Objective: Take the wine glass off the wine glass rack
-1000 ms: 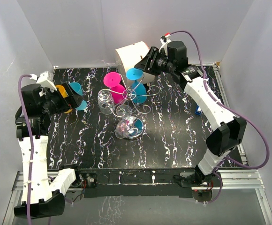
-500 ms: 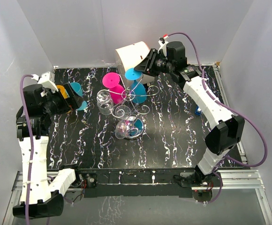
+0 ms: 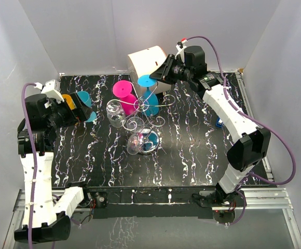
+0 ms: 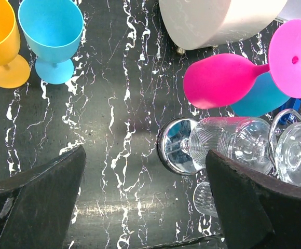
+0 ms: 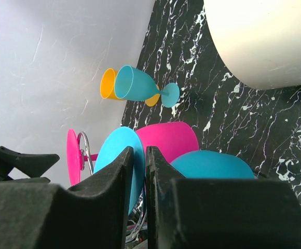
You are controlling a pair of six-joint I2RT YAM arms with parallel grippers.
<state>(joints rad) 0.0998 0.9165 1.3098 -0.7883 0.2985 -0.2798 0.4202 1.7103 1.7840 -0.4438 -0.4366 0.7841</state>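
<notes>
Over the black table [image 3: 192,140] we risk toppling the wine glass rack [image 4: 176,148] with a skewed pull — left fingers [image 4: 36,197] wide, right fingers [image 5: 88,207] narrow at the blue wine glass [image 5: 213,168], grip unclear.

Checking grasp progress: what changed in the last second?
The right gripper edged left toward the hanging blue wine glass and narrowed its jaws to a slit beside the foot; a grip isn't confirmable. The left gripper shifted slightly, staying open; rack and its hanging glasses shifted slightly left.

I get bright, even light, soft shadows; glare sparkles on the wine glass rack [image 4: 177,148], focus around it crisp.
</notes>
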